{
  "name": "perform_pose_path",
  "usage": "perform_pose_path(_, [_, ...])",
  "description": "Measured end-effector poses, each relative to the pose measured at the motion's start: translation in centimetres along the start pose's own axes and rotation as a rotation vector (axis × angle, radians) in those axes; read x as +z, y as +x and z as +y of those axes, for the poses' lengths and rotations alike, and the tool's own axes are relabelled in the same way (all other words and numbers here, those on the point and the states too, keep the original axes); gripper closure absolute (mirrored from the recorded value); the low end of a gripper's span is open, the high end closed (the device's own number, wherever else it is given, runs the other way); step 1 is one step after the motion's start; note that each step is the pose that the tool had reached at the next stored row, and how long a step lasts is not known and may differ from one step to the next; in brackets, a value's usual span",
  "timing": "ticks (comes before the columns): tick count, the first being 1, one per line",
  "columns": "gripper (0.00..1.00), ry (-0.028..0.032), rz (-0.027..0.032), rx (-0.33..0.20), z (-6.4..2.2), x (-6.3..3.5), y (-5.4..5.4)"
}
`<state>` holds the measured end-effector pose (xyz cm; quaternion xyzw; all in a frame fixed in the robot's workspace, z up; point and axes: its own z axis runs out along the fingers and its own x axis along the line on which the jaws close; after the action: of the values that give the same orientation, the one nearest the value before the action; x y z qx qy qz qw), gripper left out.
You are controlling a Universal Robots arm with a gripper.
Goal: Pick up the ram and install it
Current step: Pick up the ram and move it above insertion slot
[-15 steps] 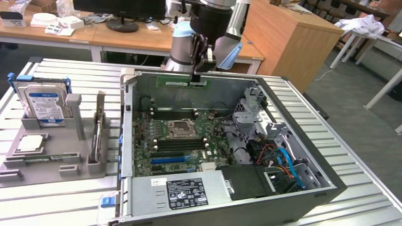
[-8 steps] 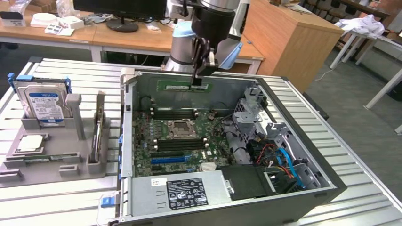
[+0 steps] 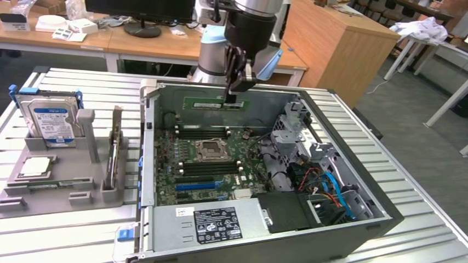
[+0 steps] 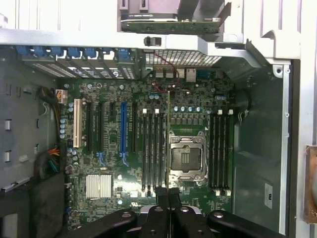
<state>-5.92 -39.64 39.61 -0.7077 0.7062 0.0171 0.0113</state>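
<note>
Between the fingers (image 3: 235, 90) is where the ram (image 3: 212, 103) sits right now. They're pressed together on its flat sides and pinching the stick by its upper edge, with the green board hanging below them, long side level. It's up in the air over the open computer case (image 3: 365, 219), well above the motherboard (image 3: 183, 181) and touching nothing.

From the wrist camera the ram (image 4: 168, 139) is edge-on, a thin line running out from the fingers (image 4: 159, 198). It looks parallel to the memory slots (image 4: 153, 148) underneath, which is good. It seems to line up with the gap between that bank and the CPU socket (image 4: 187, 157), though, not with an actual slot. Could just be parallax from the height, hard to say.

My take on doing this bit well:
- Get the stick centred over one slot before going low, and keep it parallel all the way.
- Keep it dead upright, since any tilt will probably catch it on the slot wall.
- Can't tell from here whether the end latches are open or which way the notch faces, so I'd check both.
- Push straight down with even pressure on both ends, and stay off the socket.
</note>
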Motion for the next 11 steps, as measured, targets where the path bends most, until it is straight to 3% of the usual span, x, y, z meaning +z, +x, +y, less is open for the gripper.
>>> perform_pose_path(4, [0.89,0.0,-0.0001,0.0,0.0,-0.02,0.59])
perform_pose_path(11, [0.89,0.0,-0.0001,0.0,0.0,0.03,0.69])
